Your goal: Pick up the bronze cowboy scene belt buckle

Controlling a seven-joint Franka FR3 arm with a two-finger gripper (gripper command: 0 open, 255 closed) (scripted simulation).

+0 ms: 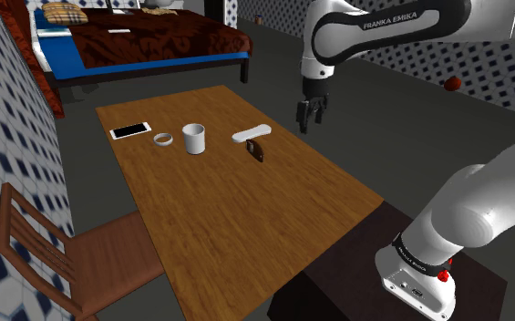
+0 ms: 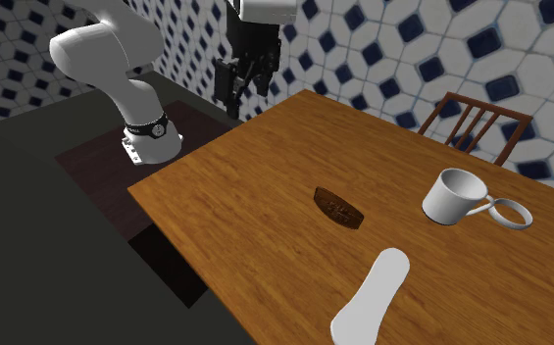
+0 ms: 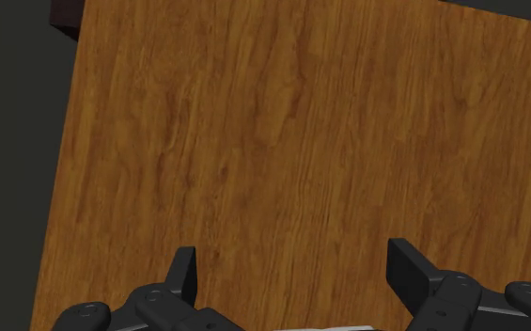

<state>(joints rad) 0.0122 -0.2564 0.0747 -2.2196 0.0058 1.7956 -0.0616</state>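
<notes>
Bed [image 1: 155,41], brown cover on a blue base, beyond the table's far end. Wooden table [image 1: 237,228], the work surface, carrying every small item in its far half. White Franka arm [image 1: 483,210], rising from a dark box stand [image 1: 337,274] at the table's near end and reaching over the long edge on the shoulder view's right. Wooden chair [image 1: 109,251], pushed against the opposite long edge. Black two-finger gripper [image 1: 312,126], raised well above the wood near that right-hand long edge, fingers parted wide with bare table between them, nothing clasped. White flat oblong item [image 1: 251,134], kind uncertain, lying close to the same edge. White mug [image 1: 193,139], upright, mid-width of the table. White phone [image 1: 130,130], flat, by the far corner on the shoulder view's left. White ring [image 1: 163,139], flat, between phone and mug. Belt buckle [image 1: 256,150], dark brown oval with relief too small to read, standing on its long edge just beside the oblong item, on the side nearer the stand, apart from the gripper. Task status, by judgement: early; no contact made. Outstanding: travel over the buckle, descent, closing on its thin rim, lift.
</notes>
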